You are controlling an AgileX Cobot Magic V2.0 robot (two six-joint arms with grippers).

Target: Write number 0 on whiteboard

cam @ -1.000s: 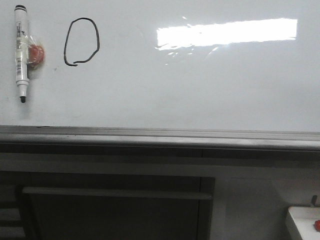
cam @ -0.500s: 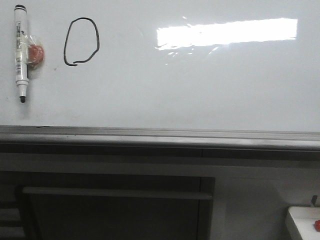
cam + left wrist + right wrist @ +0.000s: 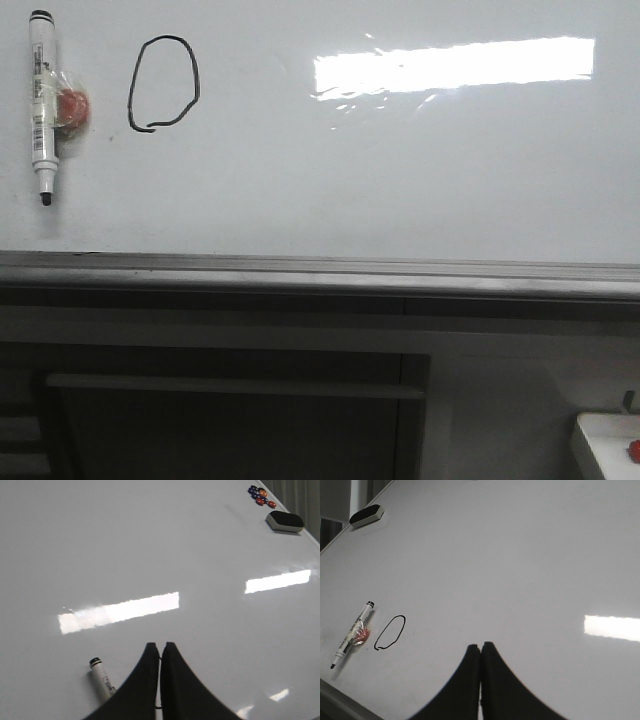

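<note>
1. Landmark: the whiteboard, glossy white and upright, fills the upper part of the front view. A grey metal rail runs along its lower edge.
2. At the far left of the whiteboard hangs a white marker, vertical, with its dark tip pointing down. A small red magnet wrapped in clear tape sits against its barrel on the right side.
3. Just right of the marker is the number 0: a thin black oval outline, slightly lopsided, with a short unclosed tail at lower left. It is shorter than the marker.
4. Further right on the whiteboard lies a bright rectangular light reflection, well apart from the number 0.
5. Below the rail is a dark cabinet front with a pale bar. At the lower right corner a white tray edge shows, with a red item on it.
6. Left wrist view: left end effector has its fingers pressed together, nothing between them. The marker's cap end shows beside it. In the whiteboard's far corner sit an eraser and a cluster of coloured magnets.
7. Right wrist view: right end effector likewise has its fingers together, empty, well apart from the number 0. A second eraser sits at the whiteboard's far edge.
</note>
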